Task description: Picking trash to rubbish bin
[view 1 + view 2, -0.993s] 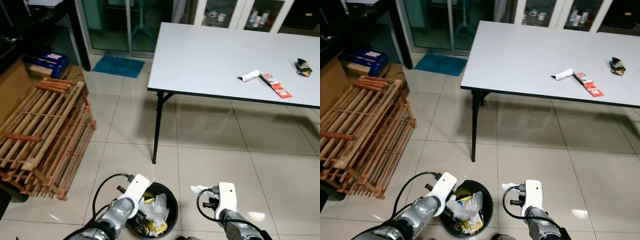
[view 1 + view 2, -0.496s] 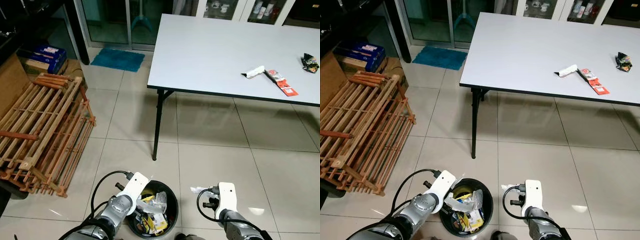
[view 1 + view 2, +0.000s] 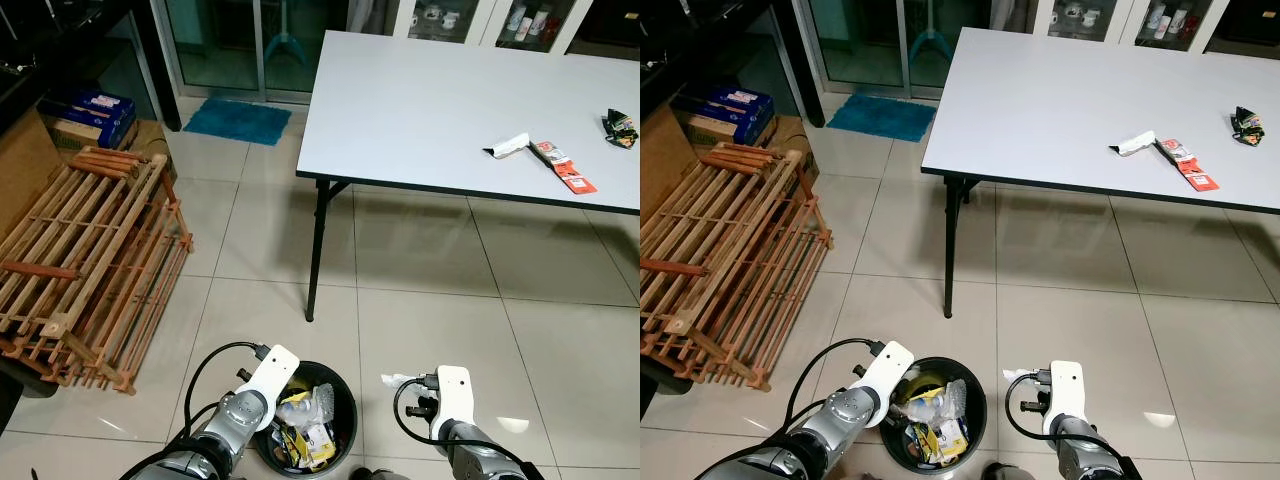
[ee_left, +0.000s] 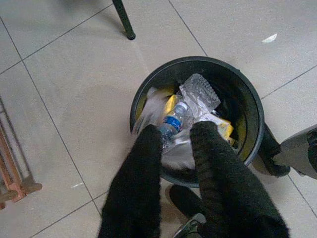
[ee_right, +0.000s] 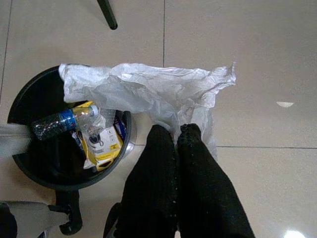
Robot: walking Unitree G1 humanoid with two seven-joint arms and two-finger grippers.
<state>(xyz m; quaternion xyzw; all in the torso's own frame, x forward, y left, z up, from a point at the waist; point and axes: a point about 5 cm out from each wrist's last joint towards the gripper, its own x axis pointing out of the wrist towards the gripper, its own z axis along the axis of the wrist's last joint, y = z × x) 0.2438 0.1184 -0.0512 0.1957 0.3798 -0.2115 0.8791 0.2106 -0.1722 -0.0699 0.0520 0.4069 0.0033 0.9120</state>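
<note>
Round black rubbish bin (image 4: 247, 106): contents partly hidden by left gripper (image 4: 176, 131), fingers parted, empty.
Right gripper (image 5: 177, 132) pinches crumpled white plastic bag (image 5: 148, 91); grey folding table (image 3: 450, 100) stands beyond.

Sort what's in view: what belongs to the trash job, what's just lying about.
Job:
round black rubbish bin
clear plastic bottle with blue label inside it
crumpled clear plastic sheet pinched by the right gripper
left gripper, open
wrappers on the white table

Lying about:
wooden slatted rack
blue floor mat

A bin (image 3: 340, 400) and a wooden rack (image 3: 85, 260) are borne by the tiled floor (image 3: 430, 280); wrappers (image 3: 560, 165) are spread on the table (image 3: 420, 100).
</note>
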